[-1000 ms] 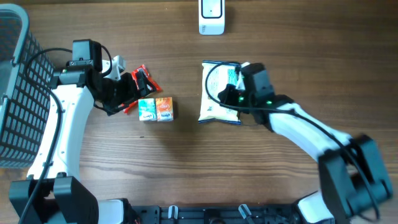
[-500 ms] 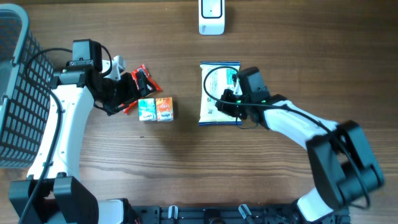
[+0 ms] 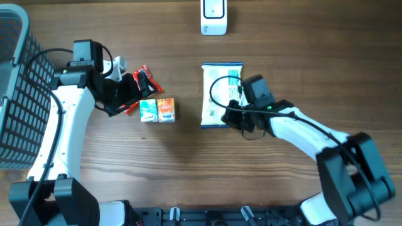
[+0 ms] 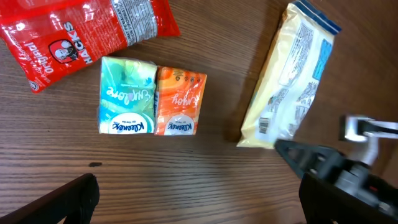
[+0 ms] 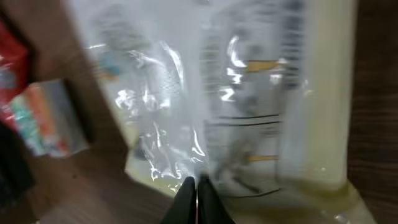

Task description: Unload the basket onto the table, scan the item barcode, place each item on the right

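A white and blue wipes packet (image 3: 218,88) lies flat in the middle of the table, and a small barcode (image 4: 266,124) shows near its lower end in the left wrist view. My right gripper (image 3: 235,117) is shut, its tips together over the packet's (image 5: 261,93) crinkled film near the bottom edge; I cannot tell whether any film is pinched. My left gripper (image 4: 205,205) hangs open above the table, near a teal tissue pack (image 4: 126,95) and an orange tissue pack (image 4: 179,101). A red Hacks bag (image 4: 81,31) lies beyond them.
A white scanner unit (image 3: 213,16) stands at the table's far edge, above the packet. A dark mesh basket (image 3: 16,94) fills the left side. The left arm (image 3: 63,125) runs down the left of the table, beside the red bag (image 3: 143,81).
My right gripper has slid down the packet from its upper part to its lower end, staying shut. The packet has barely moved. The left arm has not moved.
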Available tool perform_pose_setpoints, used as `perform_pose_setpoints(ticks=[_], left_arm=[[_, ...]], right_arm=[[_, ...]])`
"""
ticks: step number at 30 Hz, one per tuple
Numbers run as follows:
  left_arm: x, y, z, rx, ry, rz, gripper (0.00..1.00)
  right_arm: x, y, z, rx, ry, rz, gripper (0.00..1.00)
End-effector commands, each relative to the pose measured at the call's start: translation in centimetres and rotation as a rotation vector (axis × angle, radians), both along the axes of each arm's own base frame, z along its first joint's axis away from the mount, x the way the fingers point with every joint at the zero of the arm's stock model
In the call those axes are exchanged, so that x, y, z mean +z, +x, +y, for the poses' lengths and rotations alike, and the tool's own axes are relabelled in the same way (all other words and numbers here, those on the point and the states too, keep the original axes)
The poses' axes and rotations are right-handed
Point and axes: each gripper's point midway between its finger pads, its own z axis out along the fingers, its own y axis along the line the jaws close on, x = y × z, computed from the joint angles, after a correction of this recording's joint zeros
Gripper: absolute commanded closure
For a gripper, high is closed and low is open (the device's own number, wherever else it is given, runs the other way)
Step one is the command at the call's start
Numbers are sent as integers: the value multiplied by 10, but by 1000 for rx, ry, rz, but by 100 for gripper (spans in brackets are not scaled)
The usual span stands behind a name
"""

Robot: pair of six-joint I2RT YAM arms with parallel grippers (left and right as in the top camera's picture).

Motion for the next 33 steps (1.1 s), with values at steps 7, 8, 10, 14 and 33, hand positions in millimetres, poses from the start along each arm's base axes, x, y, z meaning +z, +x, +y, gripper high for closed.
perform_pose_setpoints(ticks=[7, 8, 10, 14, 33], left_arm=[[7, 3, 2, 10, 6, -21, 0], [7, 3, 2, 9, 6, -21, 0], [7, 3, 2, 9, 6, -21, 0], [7, 3, 2, 9, 6, -21, 0], [7, 3, 2, 9, 6, -21, 0]], right_arm=[[-15, -2, -18, -80, -94, 18, 96], [-8, -1, -23, -86, -115, -5, 96], [12, 5, -27, -67, -138, -79, 96], [71, 25, -23, -10, -108, -303, 71], [62, 114, -39, 200, 147, -515, 0]])
